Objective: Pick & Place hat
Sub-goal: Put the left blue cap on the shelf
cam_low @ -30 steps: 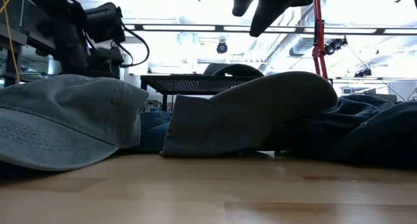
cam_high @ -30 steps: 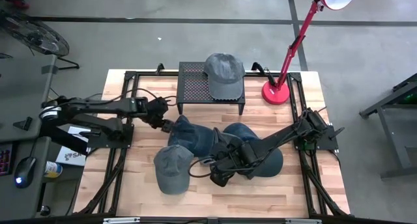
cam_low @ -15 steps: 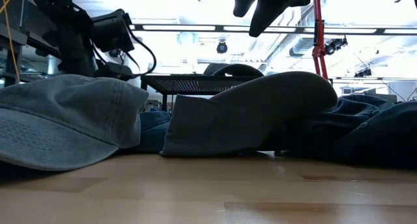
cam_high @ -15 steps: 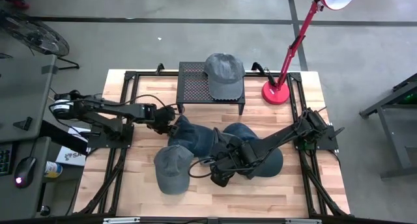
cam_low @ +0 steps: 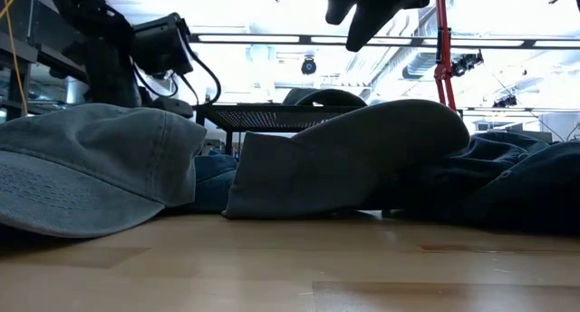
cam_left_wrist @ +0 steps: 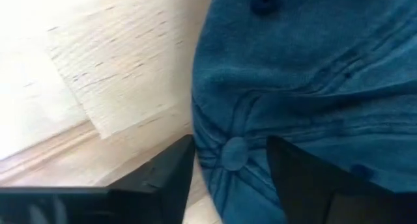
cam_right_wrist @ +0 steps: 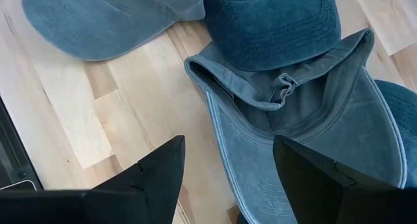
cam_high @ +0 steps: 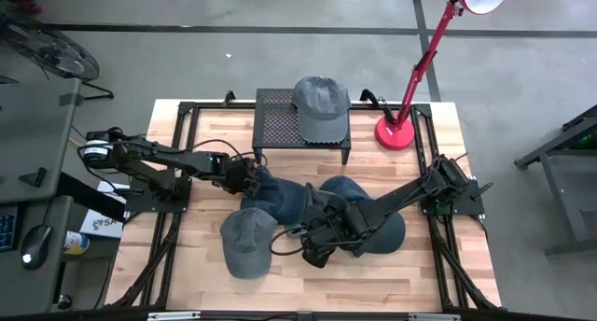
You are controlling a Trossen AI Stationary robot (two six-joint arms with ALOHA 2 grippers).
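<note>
Left end effector (cam_left_wrist: 228,160) astride hat (cam_left_wrist: 306,87) edge

My left claw (cam_left_wrist: 228,162) straddles a dark blue hat (cam_left_wrist: 313,81), crown up, top button between my fingers.

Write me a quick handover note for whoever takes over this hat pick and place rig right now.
Left gripper: open, fingers either side of the top button of the dark blue cap at the pile's left end; nothing gripped yet.
Right gripper: open, empty, hovering over the upturned cap in the middle of the table.
Done: one grey cap lies on the black mesh stand.
Left: the pile of blue caps, plus a grey-blue cap on the table's front left.
</note>
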